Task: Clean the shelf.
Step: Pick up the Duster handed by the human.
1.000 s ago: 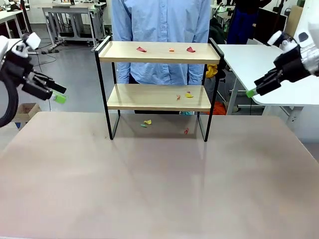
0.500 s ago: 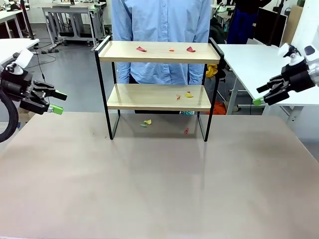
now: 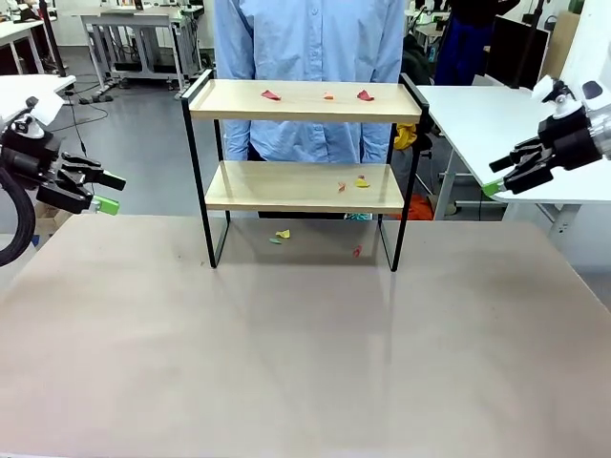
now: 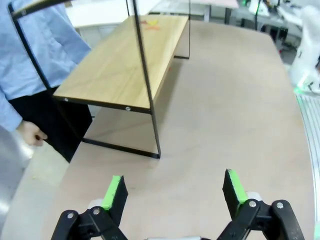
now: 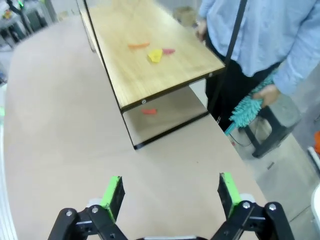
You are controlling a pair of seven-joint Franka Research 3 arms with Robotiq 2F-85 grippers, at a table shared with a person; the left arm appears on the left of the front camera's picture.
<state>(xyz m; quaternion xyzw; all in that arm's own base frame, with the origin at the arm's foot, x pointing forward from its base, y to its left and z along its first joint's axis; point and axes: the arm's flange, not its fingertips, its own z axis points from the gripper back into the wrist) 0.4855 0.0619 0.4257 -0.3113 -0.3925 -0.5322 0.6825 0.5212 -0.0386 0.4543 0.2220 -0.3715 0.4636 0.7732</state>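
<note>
The shelf (image 3: pixel 304 185) stands at the far middle of the beige table, two wooden boards in a black frame. Small red and orange scraps (image 3: pixel 271 93) lie on its top board, more on the lower board (image 5: pixel 155 55) and on the table under it (image 3: pixel 283 234). My left gripper (image 3: pixel 107 192) hovers open off the table's left edge, well away from the shelf (image 4: pixel 120 70). My right gripper (image 3: pixel 496 176) hovers open beyond the right edge. Both wrist views show green-padded fingers (image 4: pixel 114 192) (image 5: pixel 113 193) spread wide with nothing between them.
A person in a light blue shirt (image 3: pixel 307 48) stands behind the shelf, holding a teal duster (image 5: pixel 245 111) in one hand. A white table (image 3: pixel 496 124) stands at the back right. The near half of the beige table (image 3: pixel 305 363) is bare.
Both arms have drawn back outward from the table. The left gripper dropped and moved left; the right gripper dropped slightly. The shelf and scraps have not moved.
</note>
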